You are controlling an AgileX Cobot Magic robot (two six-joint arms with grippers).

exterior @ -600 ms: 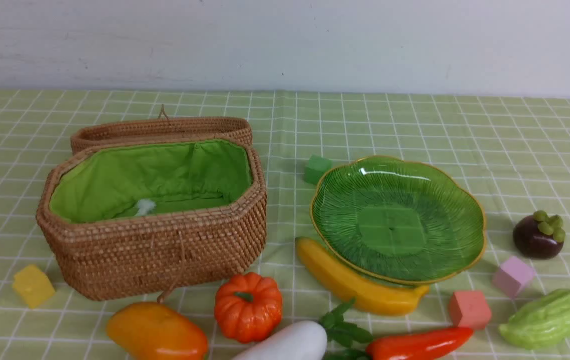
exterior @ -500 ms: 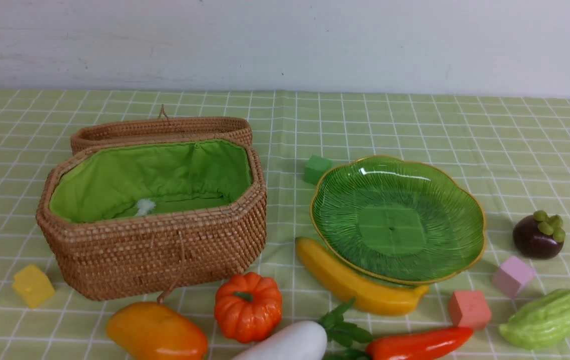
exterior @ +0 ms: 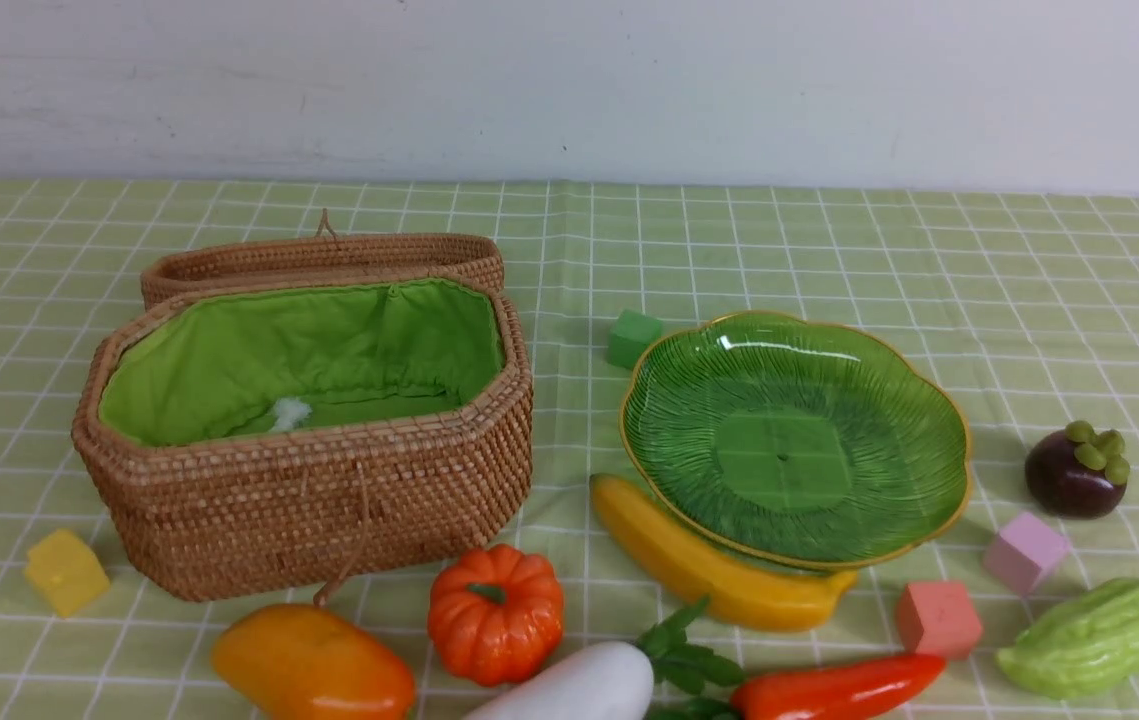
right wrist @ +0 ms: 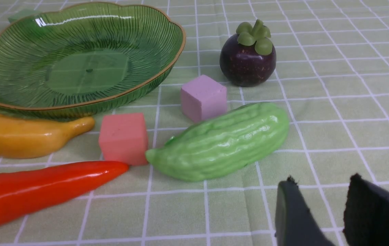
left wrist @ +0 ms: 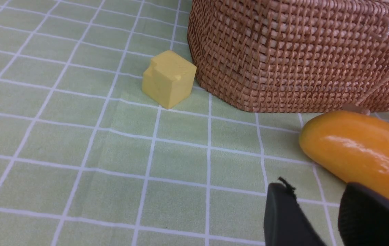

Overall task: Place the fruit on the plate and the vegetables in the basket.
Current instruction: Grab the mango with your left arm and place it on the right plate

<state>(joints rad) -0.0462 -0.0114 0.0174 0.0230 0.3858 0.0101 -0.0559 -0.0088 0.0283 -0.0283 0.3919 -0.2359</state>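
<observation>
Neither arm appears in the front view; only the wrist views show them. The left hand hangs low over the tabletop with its two dark fingers apart and only cloth between them, so it grasps nothing. The mango lies just beside it, perhaps touching one finger; I cannot tell. The right hand is released in the same way, near the gourd. Only the front view looks into the basket, showing its green lining and the lid behind. There all fruit and vegetables lie on the cloth: the banana against the near rim of the plate, the mangosteen to its right, the pumpkin, the radish and the pepper along the near edge. The left wrist view shows a notch in the yellow cube beside the basket wall. Compared with the earlier front pictures, nothing has moved.
</observation>
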